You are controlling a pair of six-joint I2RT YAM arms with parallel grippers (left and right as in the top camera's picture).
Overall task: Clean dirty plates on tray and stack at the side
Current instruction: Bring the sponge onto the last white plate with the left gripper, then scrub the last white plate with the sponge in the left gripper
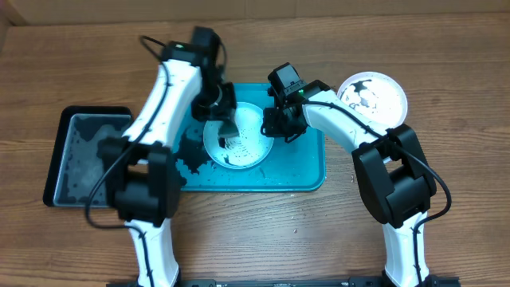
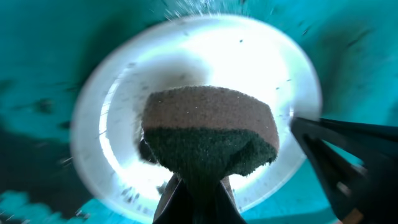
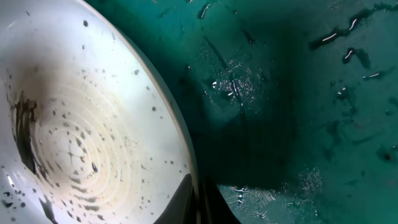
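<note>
Pale plate (image 1: 253,140), black-specked, rim pinched by right pincer (image 3: 200,194); left pincer (image 2: 194,198) pinches a sponge (image 2: 208,127).

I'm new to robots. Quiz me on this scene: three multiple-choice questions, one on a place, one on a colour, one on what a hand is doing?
1. Where is the second plate? A. In a sink. B. On the floor. C. On the table, right of the tray.
2. What colour is the tray under the plate? A. Turquoise. B. Red. C. White.
3. What is the left hand doing? A. Hanging open. B. Gripping a sponge. C. Gripping a cup.
Answers: 1 C, it lies on bare wood beside the tray. 2 A, turquoise shows around the plate. 3 B, it pinches the sponge over the plate.
</note>
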